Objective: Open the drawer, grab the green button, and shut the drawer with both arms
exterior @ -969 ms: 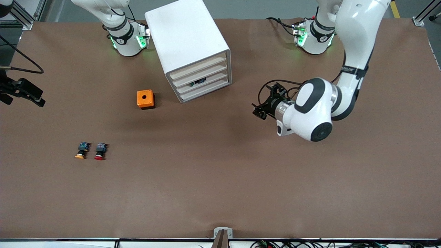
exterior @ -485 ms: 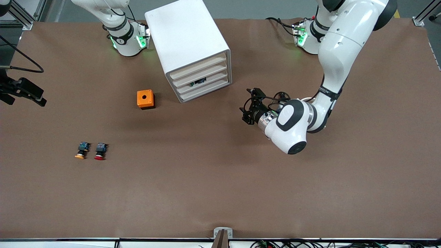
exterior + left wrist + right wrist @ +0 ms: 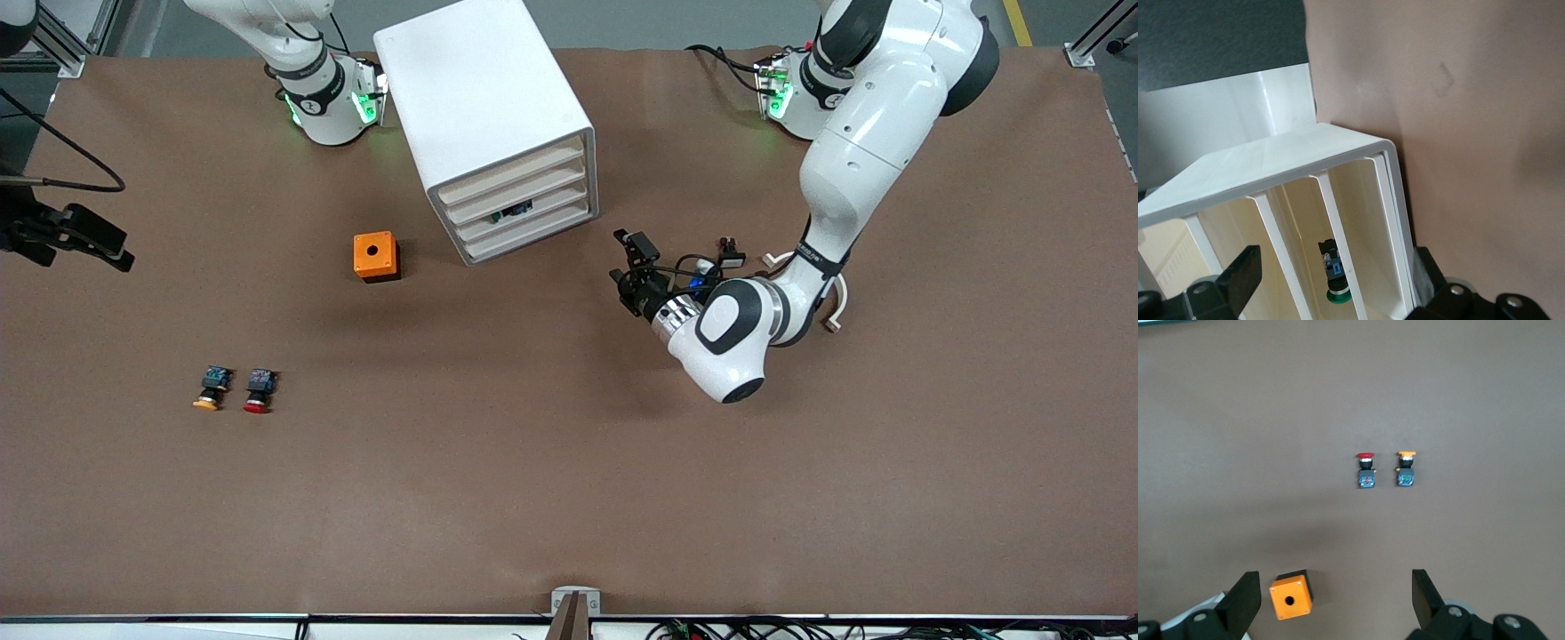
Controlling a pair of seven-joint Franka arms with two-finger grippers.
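So the white four-drawer cabinet [image 3: 494, 124] sits on the brown surface [image 3: 569, 462] between the two arm bases, angled so its drawer fronts face mostly toward the front camera and a bit toward the left arm's end. The drawer [image 3: 524, 216], third one down, looks pushed in with the rest. You can see the button [image 3: 513, 212] sitting in it through the gap, and the left wrist view shows it way better: green cap and black-and-blue body, the button [image 3: 1334, 280] lying inside the cream-coloured slot.

The left gripper [image 3: 629, 263] is low over the surface just in front of the cabinet, pointed at the drawer fronts, fingers [image 3: 1238, 278] spread wide and nothing between them. Not touching the cabinet.

The right gripper [image 3: 89, 246] is way out over the right arm's edge of the surface, moving slowly there. In its wrist view the fingers [image 3: 1243, 600] are spread apart too, empty.

Other stuff: an orange box [image 3: 375, 256] with a round hole on top, beside the cabinet toward the right arm's end. Nearer the front camera, well apart from it, the yellow-capped button [image 3: 211, 389] and the red-capped button [image 3: 259, 391] lie side by side, not touching
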